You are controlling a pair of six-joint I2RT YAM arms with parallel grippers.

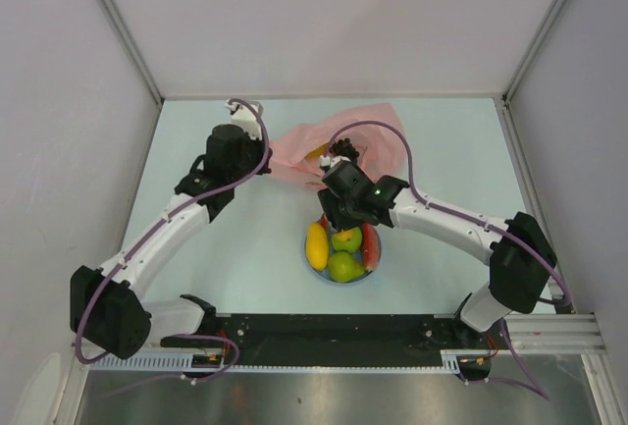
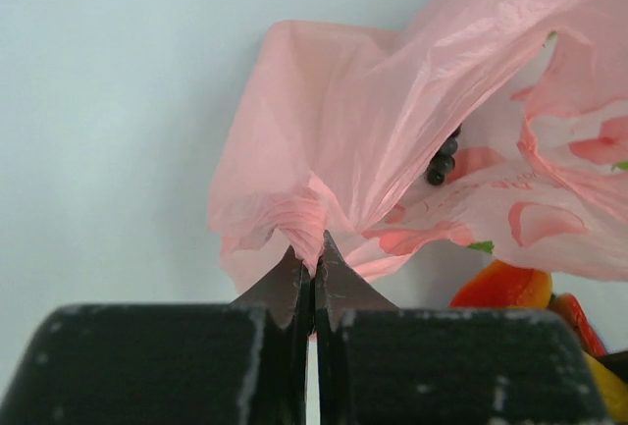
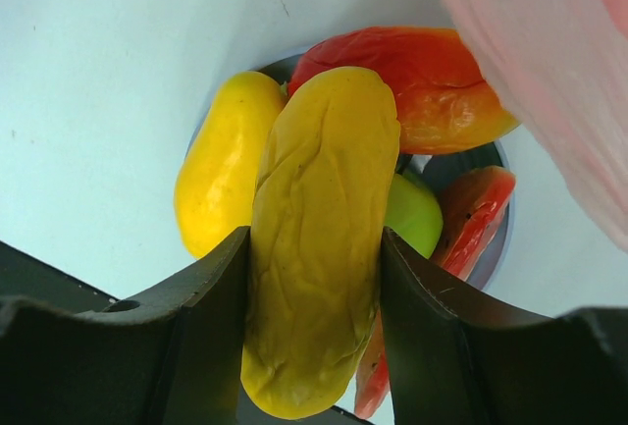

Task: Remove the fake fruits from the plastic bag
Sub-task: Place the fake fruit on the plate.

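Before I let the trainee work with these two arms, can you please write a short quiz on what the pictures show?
1. True or false: the left gripper is shut on the pink plastic bag.
2. What is between the fingers of the right gripper? A) nothing B) a yellow oblong fruit C) the bag
3. Short answer: what do the fruits outside the bag lie on?

Key: 1 true; 2 B; 3 the round plate.
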